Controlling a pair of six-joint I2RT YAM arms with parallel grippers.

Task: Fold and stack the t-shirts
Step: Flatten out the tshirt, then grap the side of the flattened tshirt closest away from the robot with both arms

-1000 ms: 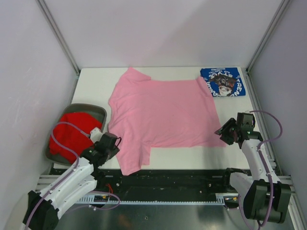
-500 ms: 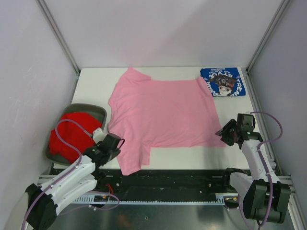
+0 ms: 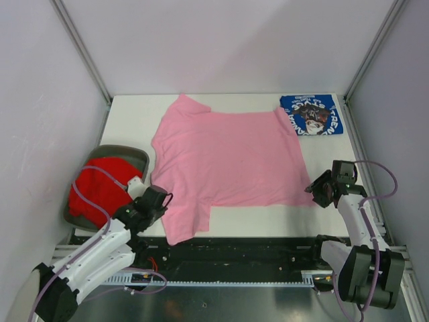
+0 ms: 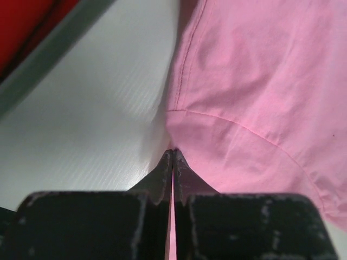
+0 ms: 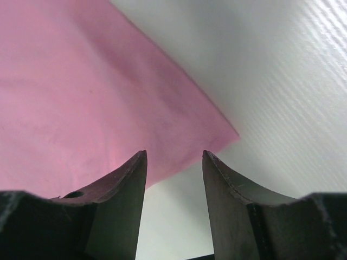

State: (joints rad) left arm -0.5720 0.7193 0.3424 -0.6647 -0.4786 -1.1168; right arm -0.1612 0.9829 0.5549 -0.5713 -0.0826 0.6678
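The light pink t-shirt (image 3: 228, 161) lies spread flat across the middle of the white table, one sleeve reaching toward the near edge. My left gripper (image 3: 159, 202) sits at that sleeve's left edge, and in the left wrist view it (image 4: 173, 153) is shut on a pinch of the pink t-shirt (image 4: 260, 81). My right gripper (image 3: 317, 192) is at the shirt's near right corner. In the right wrist view it (image 5: 174, 154) is open, with the pink corner (image 5: 81, 81) just ahead of the fingertips. The blue t-shirt (image 3: 312, 114) lies folded at the far right. The red t-shirt (image 3: 100, 184) is bunched in the bin.
The grey oval bin (image 3: 136, 154) stands on the table's left edge, beside my left arm; its rim (image 4: 65, 43) shows in the left wrist view. Bare white table (image 3: 134, 121) surrounds the pink shirt. Enclosure walls close off the left, back and right.
My left gripper has gone from open to shut on the pink sleeve edge. My right gripper has shifted slightly right and nearer, toward the shirt's corner.
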